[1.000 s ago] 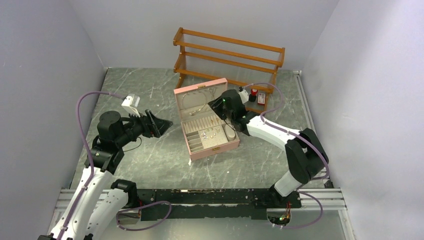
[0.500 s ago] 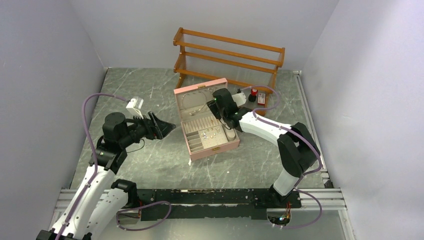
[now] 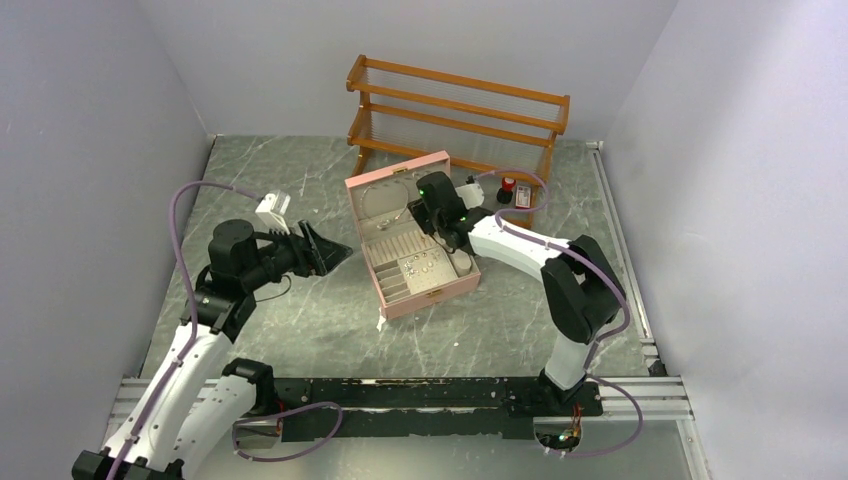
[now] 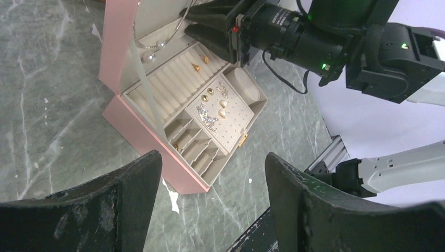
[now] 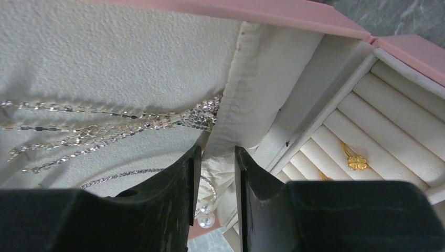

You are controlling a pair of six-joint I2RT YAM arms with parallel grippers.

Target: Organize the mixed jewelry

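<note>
thin silvery chain necklaces [image 5: 105, 123] are hanging inside the raised lid of the open pink jewellery box [image 3: 430, 297]. their strands are running crosswise and gathering into a sparkling bunch just ahead of the right gripper [image 5: 216, 157], slightly left of its slit. its black fingers are standing nearly together, leaving only a narrow gap, and it is not showing whether they are nipping a strand. tiny gold-coloured rings and earring-like bits [image 4: 222, 104] are lying in the box's cream tray below, with a gold flower-shaped stud [image 5: 356, 160] sitting on the ring rolls off to that gripper's right. the left gripper [image 3: 335, 250] is hovering well apart at the box's left, fingers spread wide and carrying nothing. the right arm is looking by far the nearer for any work on the chains.
</note>
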